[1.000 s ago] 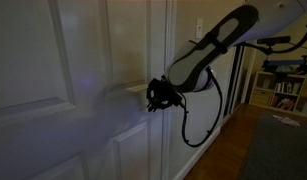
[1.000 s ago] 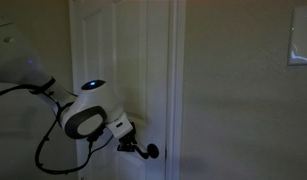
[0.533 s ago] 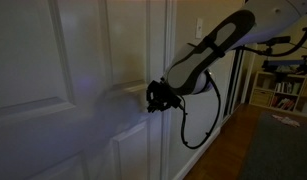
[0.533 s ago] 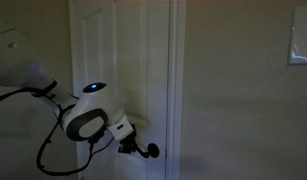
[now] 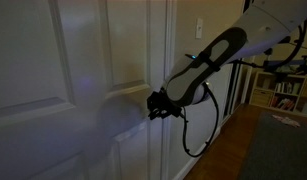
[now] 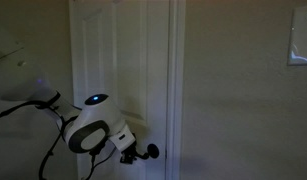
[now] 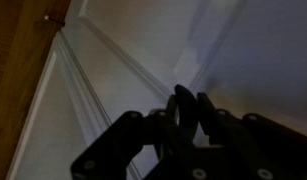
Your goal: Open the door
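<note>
The tall white panelled door (image 5: pixel 53 60) fills the left of an exterior view and stands behind the arm in the other exterior view (image 6: pixel 103 50). Its small dark lever handle (image 6: pixel 150 152) sits at the door's edge. My gripper (image 6: pixel 131 155) is at the free end of the lever, touching it. It also shows against the door's edge (image 5: pixel 153 103). In the wrist view the dark fingers (image 7: pixel 191 105) are close together in front of the door panels (image 7: pixel 113 60). The handle itself is not clear there.
A plain wall with a switch plate (image 6: pixel 301 40) lies beside the door frame (image 6: pixel 178 80). A wood floor (image 5: pixel 233 150), a dark rug (image 5: pixel 283 150) and a bookshelf (image 5: pixel 283 90) lie behind the arm. A black cable (image 5: pixel 198 135) hangs from the wrist.
The arm and gripper have moved down a little along the door's edge. The lever handle sits slightly lower with them. The door itself has not visibly swung.
</note>
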Robot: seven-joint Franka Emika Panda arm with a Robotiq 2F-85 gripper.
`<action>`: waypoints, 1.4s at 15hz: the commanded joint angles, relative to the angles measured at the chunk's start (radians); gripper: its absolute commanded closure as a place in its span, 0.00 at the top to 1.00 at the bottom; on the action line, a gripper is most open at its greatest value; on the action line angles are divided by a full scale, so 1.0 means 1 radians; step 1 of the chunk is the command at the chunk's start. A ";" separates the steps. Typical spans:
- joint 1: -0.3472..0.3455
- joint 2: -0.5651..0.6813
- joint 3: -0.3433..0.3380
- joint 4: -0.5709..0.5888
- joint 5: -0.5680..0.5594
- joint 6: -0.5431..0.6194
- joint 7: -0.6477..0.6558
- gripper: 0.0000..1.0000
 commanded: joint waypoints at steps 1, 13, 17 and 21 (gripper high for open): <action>0.007 0.020 -0.035 -0.073 0.006 -0.015 0.001 0.11; -0.065 -0.016 0.068 -0.173 0.025 0.038 -0.126 0.11; -0.099 -0.041 0.114 -0.213 0.052 0.079 -0.179 0.10; -0.120 -0.050 0.144 -0.231 0.081 0.114 -0.218 0.10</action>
